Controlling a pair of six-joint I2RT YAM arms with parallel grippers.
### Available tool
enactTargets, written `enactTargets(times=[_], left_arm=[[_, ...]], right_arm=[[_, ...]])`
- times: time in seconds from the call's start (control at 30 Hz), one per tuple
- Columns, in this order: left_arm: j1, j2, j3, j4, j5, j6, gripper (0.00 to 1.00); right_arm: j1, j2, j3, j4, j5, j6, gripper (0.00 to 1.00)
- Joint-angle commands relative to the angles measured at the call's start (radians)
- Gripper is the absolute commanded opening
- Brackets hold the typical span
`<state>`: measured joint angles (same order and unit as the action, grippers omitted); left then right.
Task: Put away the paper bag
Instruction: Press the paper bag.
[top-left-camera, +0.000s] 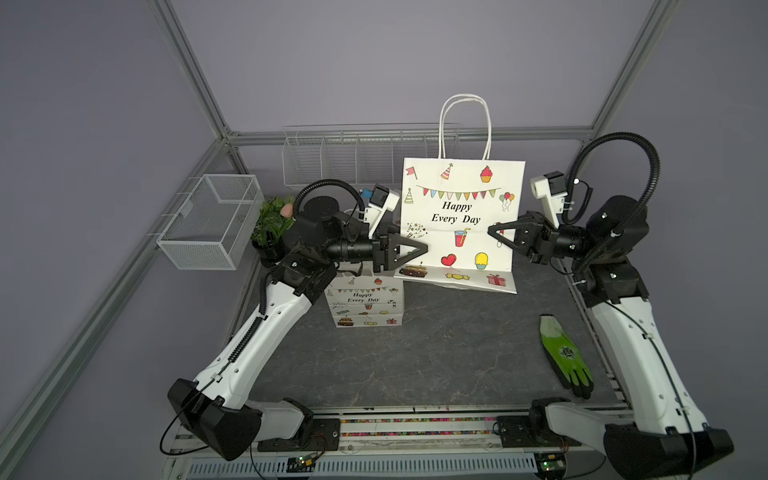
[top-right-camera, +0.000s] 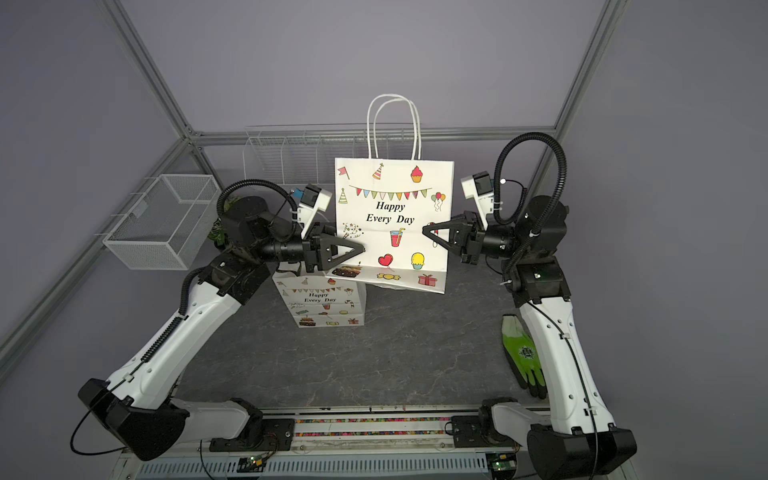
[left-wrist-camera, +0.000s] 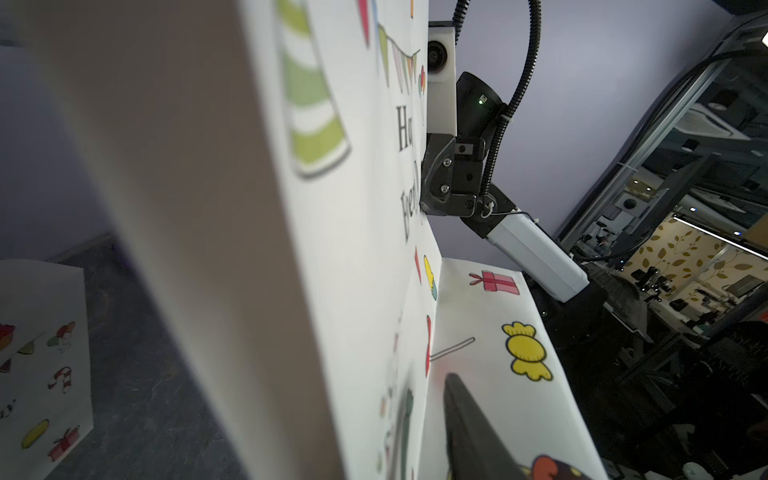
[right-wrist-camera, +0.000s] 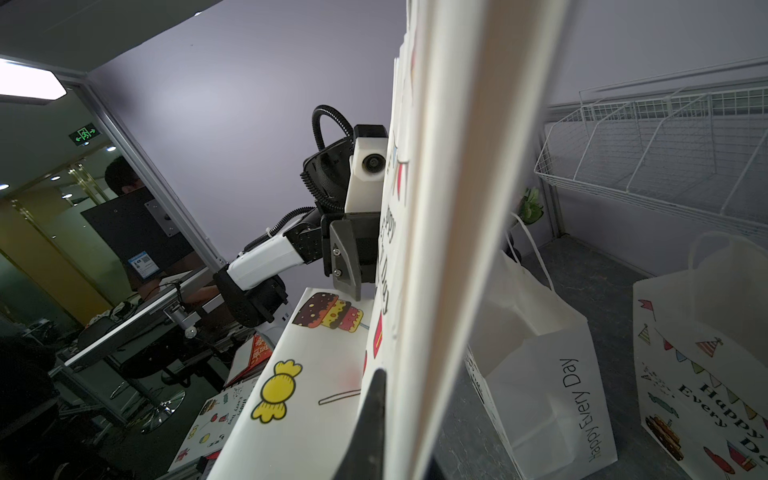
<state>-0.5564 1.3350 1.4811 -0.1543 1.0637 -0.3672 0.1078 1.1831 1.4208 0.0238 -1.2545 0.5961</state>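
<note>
I have the paper bag (top-left-camera: 461, 195) flattened and held upright in the air, well above the table (top-left-camera: 436, 353), with its bottom folded forward. My right gripper (top-left-camera: 492, 230) is pinched tight on the bag's right edge. My left gripper (top-left-camera: 424, 249) straddles the left edge, but it is not clamped yet. I want both grips firm and level, then a lift toward the wire rack (top-left-camera: 332, 162), keeping the paper taut but untorn.
</note>
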Motion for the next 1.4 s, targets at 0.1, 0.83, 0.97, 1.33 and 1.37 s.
enactTargets(times=[0.1, 0.83, 0.97, 1.33, 1.37], left_arm=[[-0.007, -0.044, -0.008, -0.029, 0.003, 0.032, 0.14], [0.003, -0.116, -0.007, -0.038, -0.080, 0.011, 0.00], [0.004, -0.108, -0.008, -0.039, -0.075, 0.011, 0.00], [0.006, -0.098, -0.028, -0.009, -0.048, -0.002, 0.03], [0.006, -0.104, -0.035, 0.001, -0.048, -0.006, 0.13]], right_arm=[[0.011, -0.031, 0.001, 0.009, 0.003, -0.003, 0.07], [0.085, -0.005, 0.058, -0.385, -0.034, -0.310, 0.51], [0.086, -0.007, 0.056, -0.390, -0.034, -0.316, 0.38], [0.089, -0.004, 0.080, -0.459, 0.001, -0.371, 0.07], [0.090, -0.003, 0.084, -0.469, 0.010, -0.376, 0.07]])
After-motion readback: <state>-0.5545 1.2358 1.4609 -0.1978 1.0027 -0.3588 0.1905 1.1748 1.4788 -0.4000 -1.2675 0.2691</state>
